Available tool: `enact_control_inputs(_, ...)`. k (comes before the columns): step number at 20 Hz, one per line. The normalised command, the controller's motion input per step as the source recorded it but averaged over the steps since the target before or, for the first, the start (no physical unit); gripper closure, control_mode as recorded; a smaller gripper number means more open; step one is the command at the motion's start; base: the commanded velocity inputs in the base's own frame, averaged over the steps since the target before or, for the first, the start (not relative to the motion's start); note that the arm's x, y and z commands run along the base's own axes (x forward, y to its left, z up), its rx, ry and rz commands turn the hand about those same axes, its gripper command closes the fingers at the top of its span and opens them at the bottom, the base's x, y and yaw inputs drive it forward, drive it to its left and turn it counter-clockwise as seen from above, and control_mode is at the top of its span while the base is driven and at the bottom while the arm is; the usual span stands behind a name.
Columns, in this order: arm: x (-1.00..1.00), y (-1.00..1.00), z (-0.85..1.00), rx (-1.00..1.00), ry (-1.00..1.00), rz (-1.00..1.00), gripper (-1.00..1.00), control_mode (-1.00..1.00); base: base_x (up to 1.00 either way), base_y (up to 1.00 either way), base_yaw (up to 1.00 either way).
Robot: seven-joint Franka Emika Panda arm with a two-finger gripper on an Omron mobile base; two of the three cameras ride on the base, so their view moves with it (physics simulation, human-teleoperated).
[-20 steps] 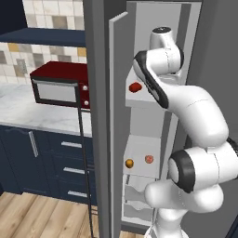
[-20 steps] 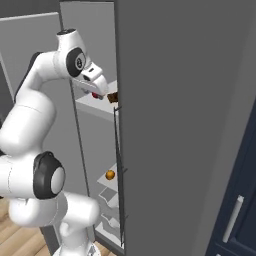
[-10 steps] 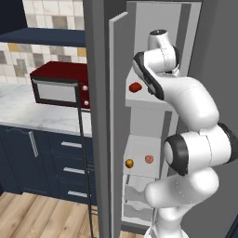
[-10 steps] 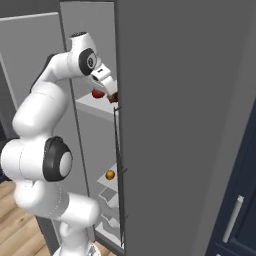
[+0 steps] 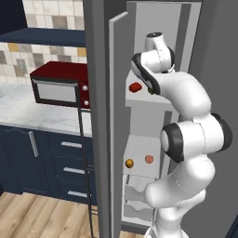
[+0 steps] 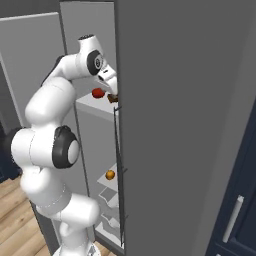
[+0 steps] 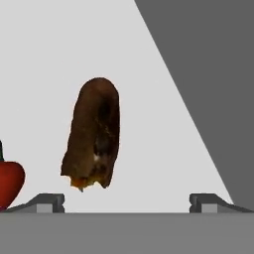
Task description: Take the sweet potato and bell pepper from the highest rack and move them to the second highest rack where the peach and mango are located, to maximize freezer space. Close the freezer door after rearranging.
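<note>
The sweet potato, a dark brown oblong lump, lies on the white highest rack just ahead of my open gripper, nearer its left fingertip. The red bell pepper sits beside it on the left. From the base, the bell pepper and sweet potato rest on the highest rack under my hand. On the second highest rack lie the orange mango and the pinkish peach. The freezer door stands open to the left.
White wavy-fronted drawers sit below the second rack. The grey inner wall bounds the top rack on the right. A red microwave stands on the marble counter left of the door, over dark blue cabinets.
The arm has folded in closer to the freezer and the hand has reached farther over the top rack toward the sweet potato. The jaws stay open.
</note>
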Motion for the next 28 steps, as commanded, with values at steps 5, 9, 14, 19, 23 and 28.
enact_control_inputs(5, 0.42, -0.03, -0.18, 0.00, 0.00, 0.00, -1.00, -1.00, 0.00, 0.00, 0.00)
enact_control_inputs(9, 0.37, -0.09, -0.20, 0.00, 0.00, 0.00, -1.00, -1.00, 0.00, 0.00, 0.00)
enact_control_inputs(14, 0.20, -0.17, -0.22, 0.00, 0.00, 0.00, -1.00, -1.00, 0.00, 0.00, 0.00)
enact_control_inputs(19, 0.00, -0.14, -0.26, 0.00, 0.00, 0.00, -1.00, -1.00, 0.00, 0.00, 0.00)
enact_control_inputs(23, 0.00, -0.07, -0.35, 0.00, 0.00, 0.00, -1.00, -1.00, 0.00, 0.00, 0.00)
enact_control_inputs(28, 0.01, 0.00, -0.42, 0.00, 0.00, 0.00, 1.00, -1.00, 0.00, 0.00, 0.00)
